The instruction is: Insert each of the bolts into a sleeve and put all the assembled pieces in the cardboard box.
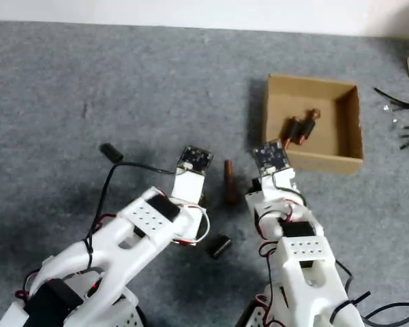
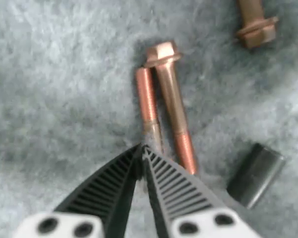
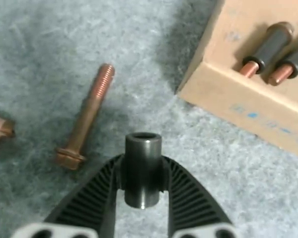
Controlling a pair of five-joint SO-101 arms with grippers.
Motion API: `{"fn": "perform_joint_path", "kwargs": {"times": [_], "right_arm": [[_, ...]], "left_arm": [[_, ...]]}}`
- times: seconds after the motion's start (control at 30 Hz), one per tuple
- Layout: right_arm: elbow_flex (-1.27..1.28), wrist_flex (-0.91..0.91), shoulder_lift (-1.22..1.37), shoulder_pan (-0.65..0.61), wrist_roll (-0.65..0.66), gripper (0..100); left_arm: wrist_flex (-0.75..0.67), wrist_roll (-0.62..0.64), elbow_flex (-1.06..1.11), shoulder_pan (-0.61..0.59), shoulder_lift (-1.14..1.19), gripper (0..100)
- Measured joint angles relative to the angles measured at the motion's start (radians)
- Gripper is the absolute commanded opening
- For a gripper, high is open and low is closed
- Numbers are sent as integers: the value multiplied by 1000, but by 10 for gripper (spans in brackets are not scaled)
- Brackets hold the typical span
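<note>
Sleeve [image 3: 143, 146] sits clamped between the fingers of my right tool [image 3: 143, 166], near the cardboard box [image 3: 228, 99], which holds two assembled pieces [image 3: 268, 47]. My left tool [image 2: 141, 148] is closed tip to tip at the end of a bolt [image 2: 146, 96] lying on the table [image 2: 49, 99], with a loose sleeve [image 2: 256, 173] nearby.

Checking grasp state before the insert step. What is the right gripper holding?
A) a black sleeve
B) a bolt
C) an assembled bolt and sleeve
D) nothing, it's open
A: in the right wrist view the right gripper is shut on a black sleeve whose bore is empty, while a bolt lies loose, apart from it.
</note>
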Motion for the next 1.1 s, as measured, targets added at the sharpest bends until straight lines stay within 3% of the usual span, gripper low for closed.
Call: {"fn": "perform_joint_path", "kwargs": {"times": [0.17, 0.33, 0.53, 1.1], "right_arm": [[0, 0, 0, 0, 0, 4], [0, 0, 0, 0, 0, 4], [0, 0, 0, 0, 0, 4], [0, 0, 0, 0, 0, 5]], "left_arm": [[-66, -2, 38, -6, 0, 211], [-69, -2, 40, -26, 0, 146], [-92, -2, 43, -104, 0, 139], [-144, 32, 28, -83, 0, 140]]}}
